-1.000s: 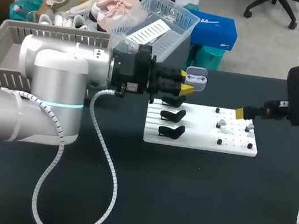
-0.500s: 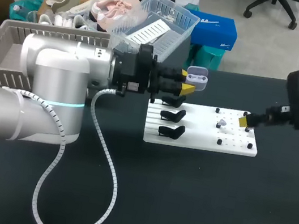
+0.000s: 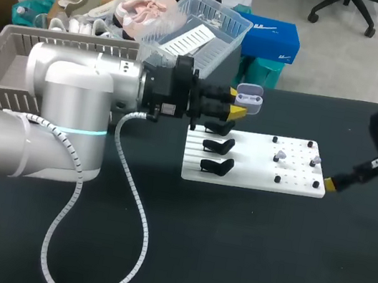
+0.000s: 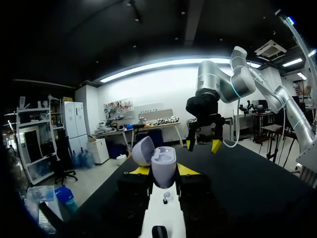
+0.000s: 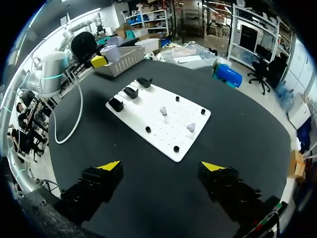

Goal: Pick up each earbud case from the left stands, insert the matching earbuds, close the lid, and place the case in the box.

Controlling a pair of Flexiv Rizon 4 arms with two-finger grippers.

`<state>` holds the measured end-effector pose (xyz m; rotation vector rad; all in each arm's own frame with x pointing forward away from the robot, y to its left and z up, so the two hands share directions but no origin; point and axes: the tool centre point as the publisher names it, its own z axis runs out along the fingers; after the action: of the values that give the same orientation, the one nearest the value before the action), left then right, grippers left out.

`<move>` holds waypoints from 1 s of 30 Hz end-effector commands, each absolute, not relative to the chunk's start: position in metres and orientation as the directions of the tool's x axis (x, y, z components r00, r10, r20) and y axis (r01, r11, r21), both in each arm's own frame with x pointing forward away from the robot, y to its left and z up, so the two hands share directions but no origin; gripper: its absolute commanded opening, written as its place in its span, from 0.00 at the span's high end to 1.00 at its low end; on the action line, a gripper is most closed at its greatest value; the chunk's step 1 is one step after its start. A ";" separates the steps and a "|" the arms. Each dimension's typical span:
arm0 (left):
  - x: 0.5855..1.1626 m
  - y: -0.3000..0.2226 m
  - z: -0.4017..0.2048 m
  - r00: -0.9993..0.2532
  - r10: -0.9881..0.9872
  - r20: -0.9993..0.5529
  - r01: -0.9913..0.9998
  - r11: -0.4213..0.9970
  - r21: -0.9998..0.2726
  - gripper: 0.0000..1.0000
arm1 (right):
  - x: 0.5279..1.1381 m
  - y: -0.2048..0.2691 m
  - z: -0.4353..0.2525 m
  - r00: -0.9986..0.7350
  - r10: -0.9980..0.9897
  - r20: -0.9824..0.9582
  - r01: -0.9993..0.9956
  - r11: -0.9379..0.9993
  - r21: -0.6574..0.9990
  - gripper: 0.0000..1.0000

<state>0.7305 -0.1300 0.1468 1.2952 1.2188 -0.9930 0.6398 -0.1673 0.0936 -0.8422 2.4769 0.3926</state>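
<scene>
Over board's (image 3: 241, 178) 11 o'clock corner, head view: case (image 3: 249, 98) clamped in left gripper (image 3: 236, 101), lid up, held clear of the three stands (image 3: 219, 145), no case on any of them. Right gripper (image 3: 330, 184) low at board's 4 o'clock corner, just off the edge; finger spread not readable from here. Box (image 3: 68, 39) out at 9 o'clock, behind left arm.

Step in hand, by judgement: case picked and presented open, insertion not yet begun. Two earbuds (image 3: 280, 155) loose on board's 3 o'clock half, well apart from case.

Next move, likely: right gripper down onto one earbud. Small target among pegs (image 3: 275, 139), so a fine pinch and a clean approach needed. Then a carry across to the case and seating in the matching well. Risk: clipping a peg, or bud slipping out mid-carry.

Left wrist view only: both fingers (image 4: 141, 170) pressed on case from two sides; lid (image 4: 143, 151) hinged back; other arm's gripper well ahead, jaws apart. Wells too small to read.

Right wrist view only: own jaws wide apart, nothing between; both earbuds ahead on board among pegs; case and left gripper far beyond the stands, beside the box.
</scene>
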 end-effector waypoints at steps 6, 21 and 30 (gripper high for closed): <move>0.731 -0.130 0.146 0.137 0.114 -0.984 0.987 0.070 0.146 1.00 | 0.637 -0.181 0.071 -0.694 -0.468 -0.547 -0.546 0.837 -0.024 0.00; 0.731 -0.130 0.146 0.137 0.114 -0.984 0.987 0.070 0.146 1.00 | 0.668 -0.165 0.059 -0.718 -0.467 -0.516 -0.519 0.854 -0.050 0.28; 0.731 -0.130 0.146 0.137 0.114 -0.984 0.987 0.070 0.146 1.00 | 0.684 -0.151 0.063 -0.721 -0.467 -0.512 -0.524 0.851 -0.037 0.51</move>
<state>0.7306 -0.1300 0.1468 1.2952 1.2189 -0.9931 0.6784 -0.1583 0.0652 -0.7506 2.5043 0.2349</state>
